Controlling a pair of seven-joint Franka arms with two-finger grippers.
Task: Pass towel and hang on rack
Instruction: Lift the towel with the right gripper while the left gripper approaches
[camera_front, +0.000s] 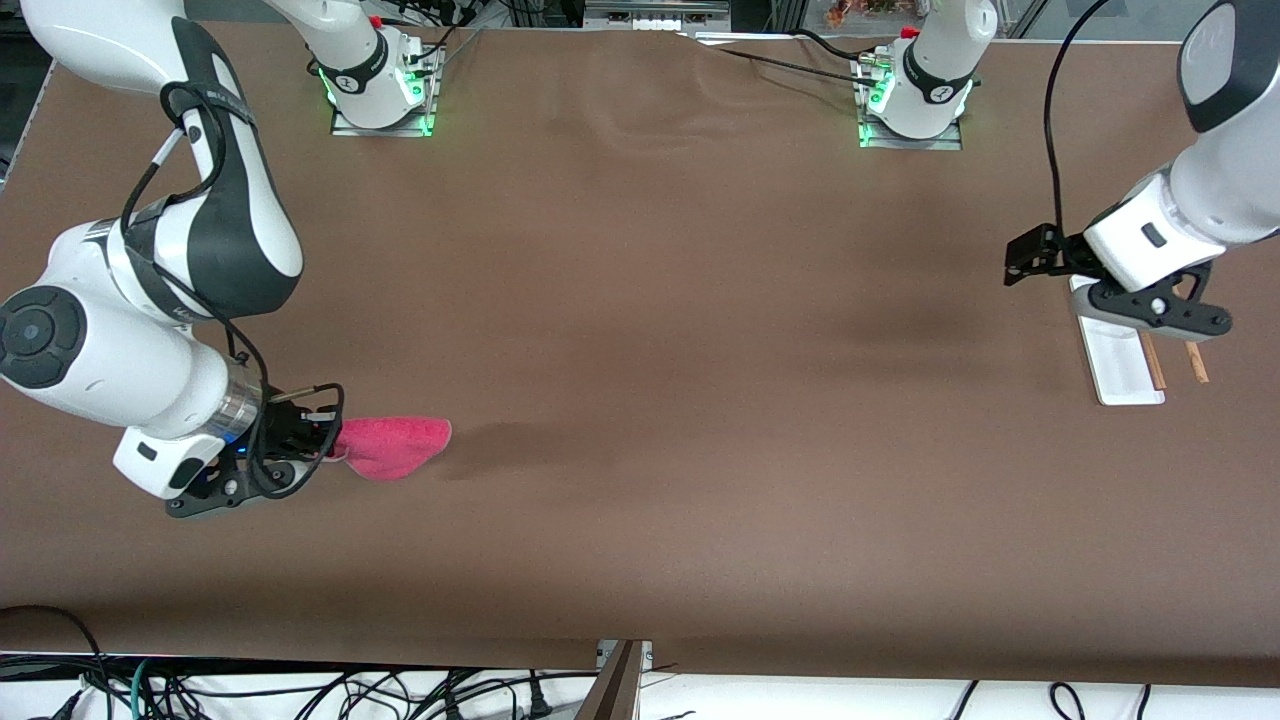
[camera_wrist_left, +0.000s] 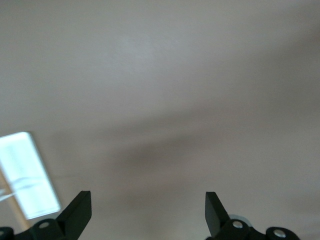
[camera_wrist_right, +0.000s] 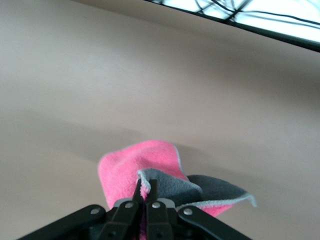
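Towel (camera_front: 393, 446) — in right gripper's (camera_front: 325, 447) pinch

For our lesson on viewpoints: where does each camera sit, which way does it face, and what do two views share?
Front view: high across the table, facing both arms; right gripper shut on towel, left gripper over rack.
Left wrist view: looks down at table; open fingers.
Right wrist view: its fingers pinch the towel.
Shared: towel, front and right wrist.

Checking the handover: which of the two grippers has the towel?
The right gripper, shut on the pink towel at the right arm's end of the table. The left gripper is open and empty, over the rack.
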